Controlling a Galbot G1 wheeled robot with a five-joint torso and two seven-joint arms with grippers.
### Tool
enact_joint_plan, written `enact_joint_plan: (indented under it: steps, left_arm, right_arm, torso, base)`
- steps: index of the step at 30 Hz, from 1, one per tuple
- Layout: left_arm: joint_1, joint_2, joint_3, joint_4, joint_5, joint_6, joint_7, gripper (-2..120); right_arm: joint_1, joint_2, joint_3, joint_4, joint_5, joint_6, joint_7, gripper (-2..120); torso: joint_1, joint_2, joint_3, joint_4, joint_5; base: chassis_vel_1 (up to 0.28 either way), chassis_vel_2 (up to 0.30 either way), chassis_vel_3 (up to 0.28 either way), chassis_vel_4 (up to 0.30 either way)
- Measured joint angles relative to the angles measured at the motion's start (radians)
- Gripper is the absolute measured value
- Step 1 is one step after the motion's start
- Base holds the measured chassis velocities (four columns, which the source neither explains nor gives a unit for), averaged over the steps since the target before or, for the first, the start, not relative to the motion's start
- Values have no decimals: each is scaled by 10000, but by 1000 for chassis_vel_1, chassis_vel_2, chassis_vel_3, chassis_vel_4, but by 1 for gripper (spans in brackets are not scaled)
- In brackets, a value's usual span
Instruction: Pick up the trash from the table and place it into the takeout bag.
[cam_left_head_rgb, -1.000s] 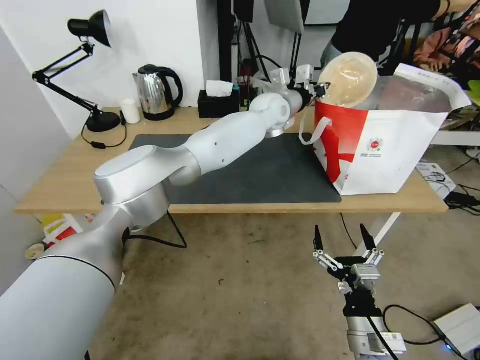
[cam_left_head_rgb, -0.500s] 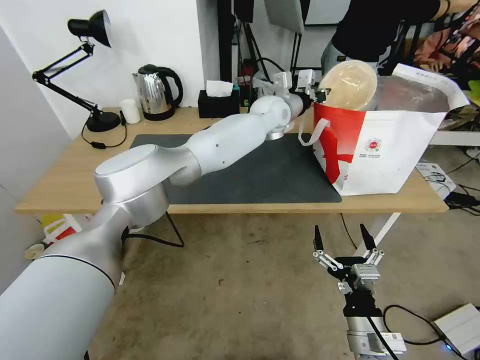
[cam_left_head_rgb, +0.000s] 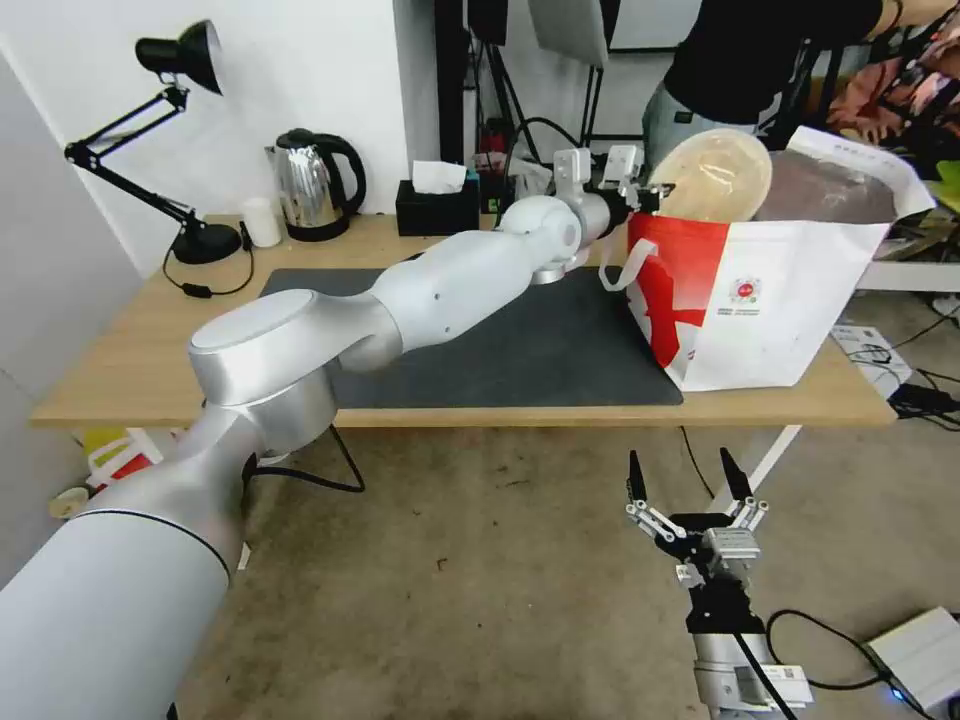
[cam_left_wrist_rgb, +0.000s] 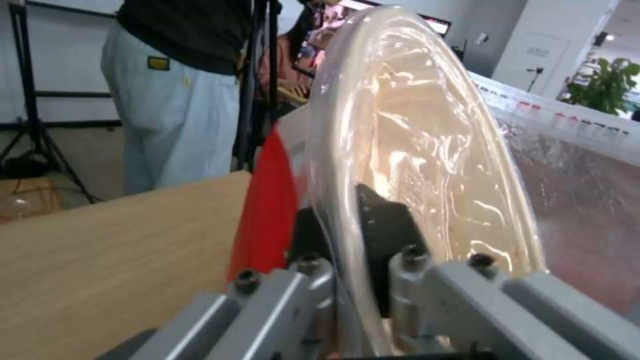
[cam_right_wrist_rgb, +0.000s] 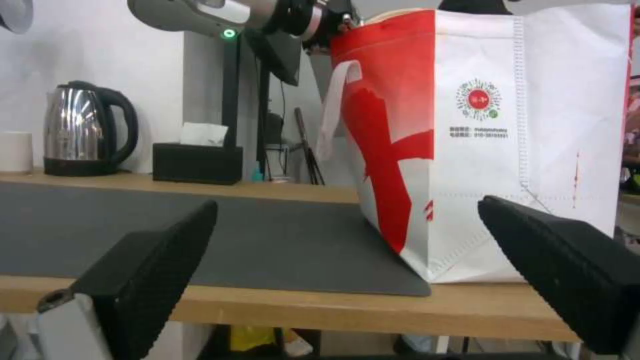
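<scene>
My left gripper (cam_left_head_rgb: 652, 190) is shut on the rim of the tan paper bowl (cam_left_head_rgb: 714, 177), a piece of the trash, held on edge over the open mouth of the takeout bag (cam_left_head_rgb: 770, 300). The left wrist view shows the bowl (cam_left_wrist_rgb: 427, 135) tipped upright between the black fingers (cam_left_wrist_rgb: 383, 235), with the bag's red side (cam_left_wrist_rgb: 270, 210) and silver lining (cam_left_wrist_rgb: 587, 200) just beyond. The bag stands at the right end of the table (cam_left_head_rgb: 130, 370), partly on its dark mat (cam_left_head_rgb: 520, 350). My right gripper (cam_left_head_rgb: 688, 487) is held open in front of the table's front edge, a little above the height of its top; its view faces the bag (cam_right_wrist_rgb: 493, 140).
At the back of the table stand a black desk lamp (cam_left_head_rgb: 180, 140), a small white cup (cam_left_head_rgb: 261, 221), a steel kettle (cam_left_head_rgb: 312, 183) and a black tissue box (cam_left_head_rgb: 436, 205). A person (cam_left_head_rgb: 760, 50) stands behind the bag. Cables and a white box (cam_left_head_rgb: 920, 655) lie on the floor.
The left arm has carried the bowl to the right, from above the bag's near left rim to farther over its opening. The right arm has not moved.
</scene>
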Motion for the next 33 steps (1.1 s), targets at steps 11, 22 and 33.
enact_joint_plan:
  steps: [11,22,33]
  left_arm:
    - [-175,6,6,-25,13,136,305,46]
    - [-246,10,-6,-25,6,144,225,84]
    - [-400,152,-151,-366,10,137,-106,100]
  right_arm:
    - [0,0,0,0,-1,0,0,100]
    - [0,0,0,0,-1,0,0,100]
    - [1,0,0,0,-1,0,0,100]
  torso:
    - [1,2,0,0,0]
    - [0,2,0,0,0]
    - [0,1,0,-1,0]
  base:
    - [0,0,0,0]
    - [0,0,0,0]
    - [0,0,0,0]
